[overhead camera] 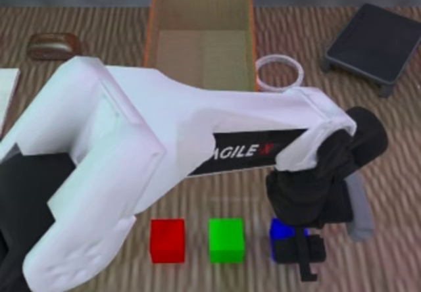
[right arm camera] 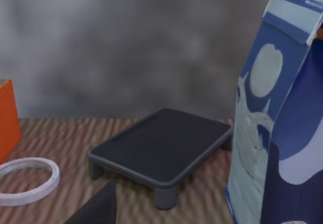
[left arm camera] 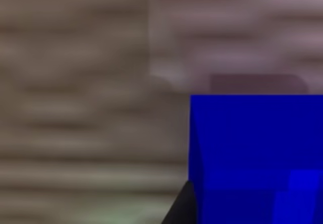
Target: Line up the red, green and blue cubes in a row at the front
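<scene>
A: Where is the blue cube [overhead camera: 281, 229] sitting?

B: Front of counter [overhead camera: 395, 252], right of the green cube [overhead camera: 226, 239] and red cube [overhead camera: 167, 240]. Left end effector [overhead camera: 299, 249] is hanging directly over it; finger spread, cannot tell.

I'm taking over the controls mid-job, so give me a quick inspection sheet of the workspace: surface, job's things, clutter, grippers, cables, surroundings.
Surface: wooden table with striped grain.
Job's things: red cube, green cube and blue cube in a row at the front, small gaps between them; blue partly hidden under the gripper.
Clutter: open orange box at the back, white ring beside it, dark tray at back right, brown object at back left, blue-and-white carton in the right wrist view.
Grippers: left gripper down at the blue cube; right arm not seen from above.
Cables: nothing seen.
Surroundings: grey backdrop behind the table.
</scene>
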Controlling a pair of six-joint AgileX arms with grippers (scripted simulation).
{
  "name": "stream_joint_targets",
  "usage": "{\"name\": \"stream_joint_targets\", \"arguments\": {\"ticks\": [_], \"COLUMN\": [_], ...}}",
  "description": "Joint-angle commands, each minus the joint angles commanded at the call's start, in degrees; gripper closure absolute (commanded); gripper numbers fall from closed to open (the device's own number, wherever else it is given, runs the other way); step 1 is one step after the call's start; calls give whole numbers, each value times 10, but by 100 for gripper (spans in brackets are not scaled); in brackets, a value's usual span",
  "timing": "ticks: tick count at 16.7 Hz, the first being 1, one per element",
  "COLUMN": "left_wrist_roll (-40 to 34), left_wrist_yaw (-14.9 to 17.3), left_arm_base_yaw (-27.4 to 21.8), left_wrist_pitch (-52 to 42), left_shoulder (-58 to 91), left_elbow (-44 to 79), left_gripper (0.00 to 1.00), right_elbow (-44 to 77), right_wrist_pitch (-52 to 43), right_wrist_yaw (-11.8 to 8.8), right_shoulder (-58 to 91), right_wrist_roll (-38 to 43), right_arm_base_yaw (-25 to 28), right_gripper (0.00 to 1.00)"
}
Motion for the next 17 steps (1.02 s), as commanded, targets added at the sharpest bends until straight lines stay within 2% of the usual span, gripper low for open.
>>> {"name": "stream_joint_targets", "arguments": {"ticks": [4, 5, 14, 17], "left_wrist_roll": [0, 0, 0, 3], "left_wrist_yaw": [0, 0, 0, 2], "left_arm_base_yaw": [0, 0, 0, 0], "left_wrist_pitch": [0, 0, -2, -45], "left_shoulder": [0, 0, -1, -11], "left_elbow": [0, 0, 2, 33], "left_gripper": [2, 0, 0, 0], "right_elbow": [0, 0, 0, 0], "right_wrist_pitch": [0, 0, 0, 0], "right_wrist_yaw": [0, 0, 0, 0], "right_shoulder": [0, 0, 0, 0], "right_wrist_roll": [0, 0, 0, 0], "right_arm_base_yaw": [0, 0, 0, 0], "right_gripper": [0, 0, 0, 0]}}
